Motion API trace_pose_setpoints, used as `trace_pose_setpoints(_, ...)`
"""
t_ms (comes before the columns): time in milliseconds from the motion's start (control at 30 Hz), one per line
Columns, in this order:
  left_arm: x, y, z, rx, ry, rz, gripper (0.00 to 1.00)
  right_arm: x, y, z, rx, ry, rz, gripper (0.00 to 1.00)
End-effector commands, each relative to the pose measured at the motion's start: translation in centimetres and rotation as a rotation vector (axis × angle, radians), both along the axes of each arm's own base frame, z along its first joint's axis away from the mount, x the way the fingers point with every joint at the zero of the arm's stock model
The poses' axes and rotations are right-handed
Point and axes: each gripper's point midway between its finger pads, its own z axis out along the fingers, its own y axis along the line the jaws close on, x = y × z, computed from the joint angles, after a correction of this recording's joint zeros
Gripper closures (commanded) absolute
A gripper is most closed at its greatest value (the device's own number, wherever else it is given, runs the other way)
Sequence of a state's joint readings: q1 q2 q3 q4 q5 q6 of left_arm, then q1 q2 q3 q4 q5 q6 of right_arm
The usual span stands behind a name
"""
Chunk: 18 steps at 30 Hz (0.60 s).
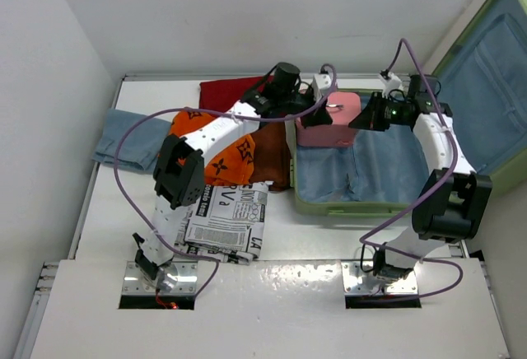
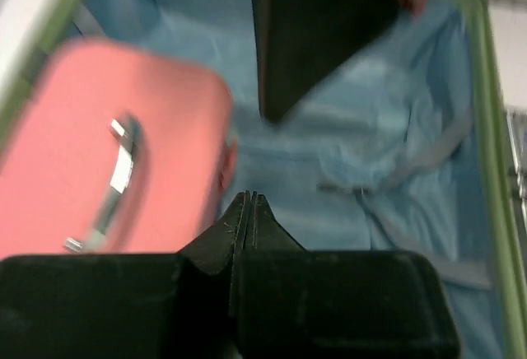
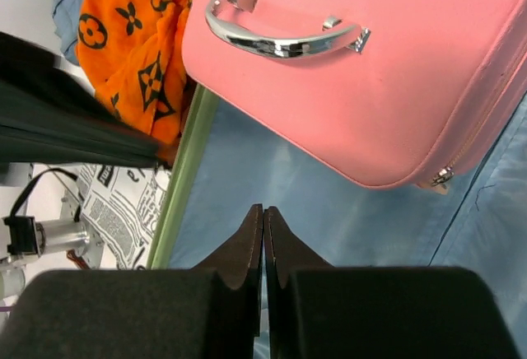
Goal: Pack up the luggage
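Left gripper (image 2: 249, 199), right gripper (image 3: 263, 210) (both closed, empty) over luggage (image 1: 346, 208), white table (image 1: 313, 237), white walls (image 1: 247, 13)

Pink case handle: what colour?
Shiny silver metal handle on the pink case. It shows best in the right wrist view.

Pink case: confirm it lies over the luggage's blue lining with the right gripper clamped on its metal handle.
Wrong on the grip: the right wrist view shows the right gripper shut on nothing, clear of the metal handle. The pink case does lie over the blue lining of the luggage.
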<state>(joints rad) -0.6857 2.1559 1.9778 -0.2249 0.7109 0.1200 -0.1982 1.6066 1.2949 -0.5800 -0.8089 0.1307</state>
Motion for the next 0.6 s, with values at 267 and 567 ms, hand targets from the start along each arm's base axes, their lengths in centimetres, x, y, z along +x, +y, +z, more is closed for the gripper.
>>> trace_pose_setpoints(267, 5.6, -1.1, 7.3, -0.198, -0.060, 0.126, 1.00, -0.3, 1.2, -1.7, 0.029, -0.020, 0.003, 1.00)
trace_pose_setpoints(567, 6.8, -1.8, -0.7, -0.105, 0.044, 0.148, 1.00, -0.2, 2.3, -2.2, 0.043, -0.019, 0.017, 1.00)
